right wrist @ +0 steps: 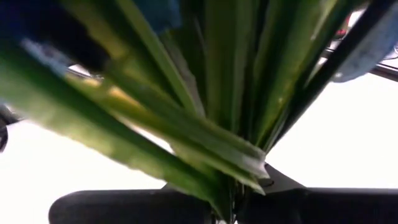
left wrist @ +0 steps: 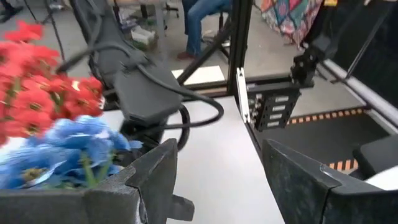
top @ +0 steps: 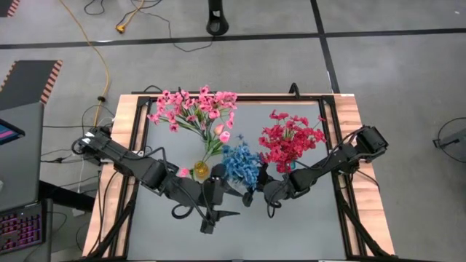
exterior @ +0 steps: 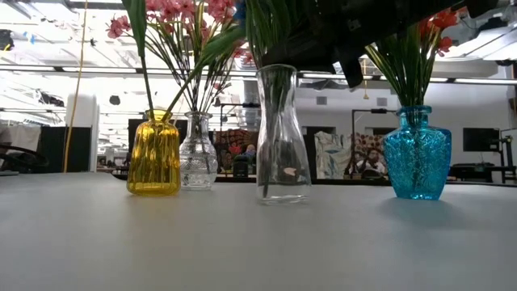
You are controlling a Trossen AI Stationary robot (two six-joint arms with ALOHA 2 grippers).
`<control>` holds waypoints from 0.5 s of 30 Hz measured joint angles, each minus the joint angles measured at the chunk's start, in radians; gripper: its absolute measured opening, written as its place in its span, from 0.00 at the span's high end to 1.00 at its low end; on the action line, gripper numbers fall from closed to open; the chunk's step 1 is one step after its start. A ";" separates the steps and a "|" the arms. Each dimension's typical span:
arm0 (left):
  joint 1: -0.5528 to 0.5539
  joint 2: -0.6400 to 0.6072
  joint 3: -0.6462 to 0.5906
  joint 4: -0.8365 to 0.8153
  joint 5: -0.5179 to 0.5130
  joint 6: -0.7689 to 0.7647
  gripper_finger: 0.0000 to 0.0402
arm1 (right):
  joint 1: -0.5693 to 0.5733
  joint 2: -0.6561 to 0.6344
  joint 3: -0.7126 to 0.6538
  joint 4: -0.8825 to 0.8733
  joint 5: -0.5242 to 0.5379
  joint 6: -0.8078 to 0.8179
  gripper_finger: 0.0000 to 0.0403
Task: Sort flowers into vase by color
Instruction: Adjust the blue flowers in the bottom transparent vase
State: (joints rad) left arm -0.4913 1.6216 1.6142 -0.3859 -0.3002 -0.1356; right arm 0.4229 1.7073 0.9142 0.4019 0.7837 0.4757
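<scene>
Four vases are standing on the grey table (top: 306, 218) as two dark arms are working over it. Pink flowers (top: 193, 109) are fanning out from the yellow vase (exterior: 153, 153), with a small clear patterned vase (exterior: 198, 151) just beside it and slightly behind. Red flowers (top: 291, 138) are sitting in the blue vase (exterior: 417, 153) on the other side. Between them, blue flowers (top: 242, 164) are rising from the tall clear vase (exterior: 283, 133), their green stems showing through the glass.

Reaching in from the right edge, the right gripper (top: 256, 188) is hanging above the tall clear vase, its fingers clenched on the green stems (right wrist: 230, 124) of the blue flowers, which are filling the right wrist view.

Stretching in from the left edge, the left gripper (top: 212, 211) is hovering near the table's front, just beside the blue blossoms, its fingers (left wrist: 155, 177) partly open and holding nothing.
</scene>
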 joint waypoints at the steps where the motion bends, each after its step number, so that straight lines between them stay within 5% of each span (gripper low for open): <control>1: 0.000 -0.012 0.000 0.000 -0.005 -0.001 0.45 | 0.000 0.000 0.000 0.001 0.000 0.003 0.88; 15: -0.003 -0.118 0.001 0.001 -0.026 0.011 0.45 | 0.000 -0.001 0.001 -0.008 0.005 0.006 0.88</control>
State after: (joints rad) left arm -0.4942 1.5036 1.6154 -0.3851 -0.3264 -0.1245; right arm 0.4229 1.7061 0.9150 0.3939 0.7891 0.4812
